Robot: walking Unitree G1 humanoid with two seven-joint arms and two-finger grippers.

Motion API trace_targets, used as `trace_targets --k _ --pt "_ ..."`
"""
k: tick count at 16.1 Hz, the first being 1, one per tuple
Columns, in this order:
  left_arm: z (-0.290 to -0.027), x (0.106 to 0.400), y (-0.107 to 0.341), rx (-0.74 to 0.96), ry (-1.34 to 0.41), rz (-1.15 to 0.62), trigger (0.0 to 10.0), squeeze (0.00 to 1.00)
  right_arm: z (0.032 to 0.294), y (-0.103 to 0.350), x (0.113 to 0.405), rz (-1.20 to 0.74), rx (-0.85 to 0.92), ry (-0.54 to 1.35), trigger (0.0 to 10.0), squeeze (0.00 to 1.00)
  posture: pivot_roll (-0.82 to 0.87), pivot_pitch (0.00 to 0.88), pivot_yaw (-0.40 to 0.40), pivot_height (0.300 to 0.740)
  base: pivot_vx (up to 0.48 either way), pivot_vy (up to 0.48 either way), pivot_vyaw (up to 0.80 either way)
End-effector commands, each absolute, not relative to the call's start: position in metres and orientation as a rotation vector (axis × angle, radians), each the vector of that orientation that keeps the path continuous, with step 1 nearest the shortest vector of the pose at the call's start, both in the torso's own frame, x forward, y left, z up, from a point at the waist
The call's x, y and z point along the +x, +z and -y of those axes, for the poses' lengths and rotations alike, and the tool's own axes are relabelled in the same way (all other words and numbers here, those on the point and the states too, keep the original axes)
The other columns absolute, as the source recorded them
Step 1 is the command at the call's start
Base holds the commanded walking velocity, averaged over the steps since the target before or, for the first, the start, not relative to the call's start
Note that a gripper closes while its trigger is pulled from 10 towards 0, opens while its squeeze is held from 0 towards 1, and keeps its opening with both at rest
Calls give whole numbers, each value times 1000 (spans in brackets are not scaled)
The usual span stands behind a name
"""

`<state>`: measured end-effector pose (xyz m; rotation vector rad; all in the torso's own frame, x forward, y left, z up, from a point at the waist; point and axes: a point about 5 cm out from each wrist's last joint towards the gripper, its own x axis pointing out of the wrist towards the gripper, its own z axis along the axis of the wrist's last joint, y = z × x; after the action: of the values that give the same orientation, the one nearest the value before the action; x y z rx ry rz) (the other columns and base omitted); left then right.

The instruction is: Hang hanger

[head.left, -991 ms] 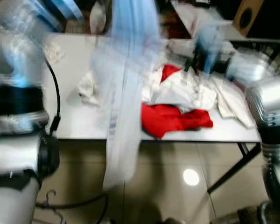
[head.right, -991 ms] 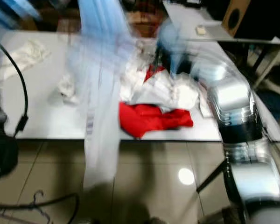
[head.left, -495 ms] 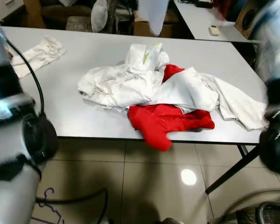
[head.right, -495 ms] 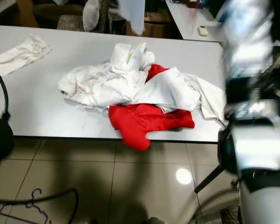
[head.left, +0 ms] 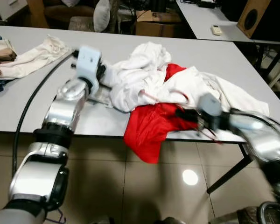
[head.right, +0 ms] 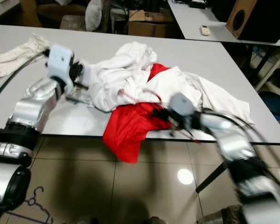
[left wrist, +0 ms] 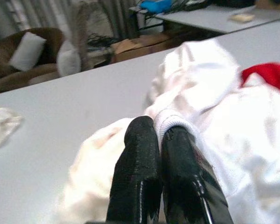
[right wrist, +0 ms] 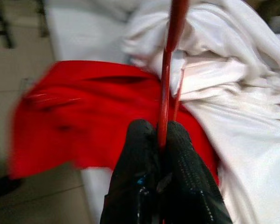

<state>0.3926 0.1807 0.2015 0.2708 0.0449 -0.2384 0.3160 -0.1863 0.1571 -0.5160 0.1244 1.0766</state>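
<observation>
Red shirt point(head.left: 147, 130) hangs off the table point(head.left: 32, 100) front edge. R gripper point(right wrist: 159, 140) right by it, fingers clamped on a thin red hanger point(right wrist: 170, 70) that runs up over the white clothes pile point(head.left: 144, 77). L gripper point(left wrist: 158, 135) further back, pinching a white cuff point(left wrist: 170, 120). Far left — a cream cloth point(head.left: 30, 58).

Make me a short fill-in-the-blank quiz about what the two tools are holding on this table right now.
1. The right tool is shut on a thin ____ hanger.
2. The left tool pinches a ____ garment.
3. The red garment droops over the edge of the ____.

Missing words: red; white; table
</observation>
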Motion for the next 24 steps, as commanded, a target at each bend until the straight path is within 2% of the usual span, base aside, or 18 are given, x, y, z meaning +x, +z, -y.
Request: trace_targets --k 1,3,4,5,6,7,10,12,14,15,17,18,19,20,22,24 --pt "-189 395 209 349 -212 -33 10000 0 190 174 302 -131 -554 1181 10000 0 -75 0 6 740 0 0 0" --pt "-199 395 200 492 -243 -88 10000 0 200 191 286 -152 -592 1242 10000 0 -81 0 16 740 0 0 0" --pt "-207 392 190 644 -271 -145 10000 1000 208 209 275 -159 -569 1270 10000 0 -86 0 23 740 0 0 0" --pt "-214 388 182 793 -321 -197 10000 1000 213 221 269 -160 -540 1275 10000 0 -89 0 26 740 0 0 0" --pt "-216 383 175 853 -428 -239 10000 1000 219 230 268 -151 -526 1251 10000 0 -94 0 27 740 0 0 0" --pt "-221 369 169 910 -614 -307 10000 1000 227 239 265 -142 -526 1221 10000 0 -96 0 26 740 0 0 0" --pt "-236 351 183 943 -744 -345 10000 1000 237 252 268 -88 -418 1104 10000 0 -93 0 15 740 0 0 0" --pt "-235 328 202 827 -894 -370 10000 1000 236 247 260 -114 -331 1088 10000 0 -83 0 8 740 0 0 0" --pt "-234 317 214 740 -945 -352 10000 1000 236 244 259 -118 -300 1069 10000 0 -80 0 10 740 0 0 0" --pt "-235 310 228 654 -963 -295 10000 1000 234 241 258 -103 -270 1035 10000 0 -79 0 12 740 0 0 0" --pt "-237 320 269 460 -800 38 10000 1000 226 240 263 -17 -171 900 10000 0 -74 0 4 740 0 0 0" --pt "-237 327 282 365 -685 155 10000 310 222 242 268 23 -134 842 10000 0 -75 0 3 740 0 0 0" --pt "-235 333 290 239 -569 246 10000 0 218 242 273 54 -71 781 10000 0 -75 0 3 740 0 0 0" --pt "-230 334 287 182 -528 263 10000 0 215 237 274 54 -40 731 10000 0 -63 0 1 740 0 0 0" --pt "-218 331 275 178 -542 236 10000 0 210 230 274 66 -7 665 10000 0 -59 0 7 740 0 0 0" --pt "-204 327 245 135 -446 172 10000 0 202 226 278 146 52 450 10000 0 -69 0 32 740 0 0 0"
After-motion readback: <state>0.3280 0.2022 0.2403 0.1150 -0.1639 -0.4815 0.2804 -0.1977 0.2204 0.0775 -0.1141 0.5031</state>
